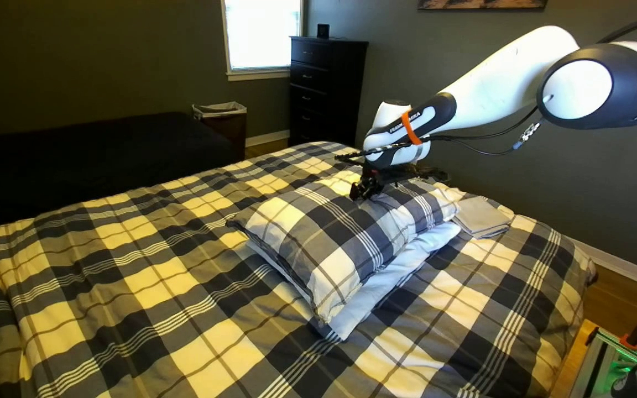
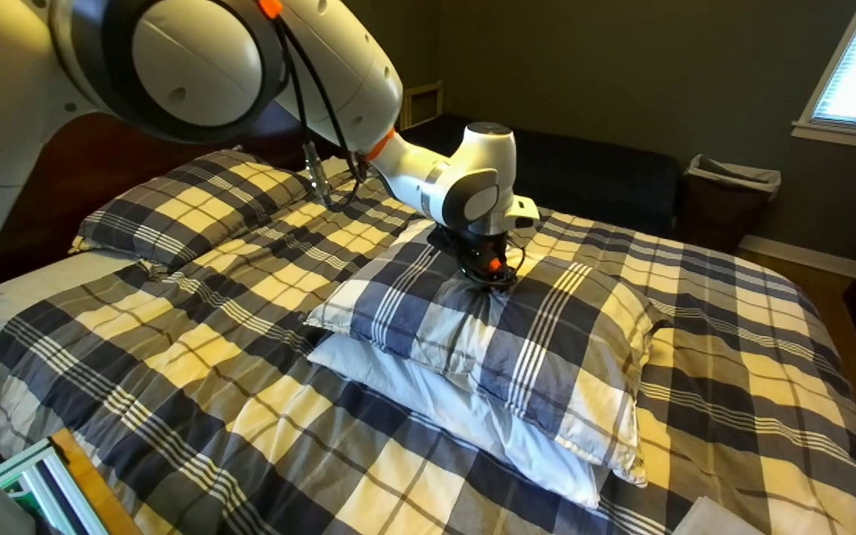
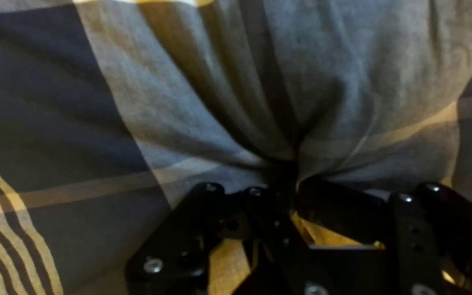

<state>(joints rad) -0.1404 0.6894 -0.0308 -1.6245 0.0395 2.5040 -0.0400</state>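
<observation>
Black jaws are drawn together on a pinched cloth fold (image 3: 256, 127) at the top of a plaid pillow (image 2: 502, 342).
Around the grip, the cover is gathered into creases in the wrist view, and the plaid pillow is dimpled near its middle in an exterior view. Below it, a white layer (image 2: 450, 409) is partly covered, both being carried by the bedspread (image 1: 147, 271); near them a folded grey cloth (image 1: 479, 215) is laid, and well apart a further pillow (image 2: 198, 193) is seen. Grasping is judged to be the step in hand, no clear lift being shown. For the next move, a steady pinch and slow motion seem to be called for, since only slack cover appears to be caught.
</observation>
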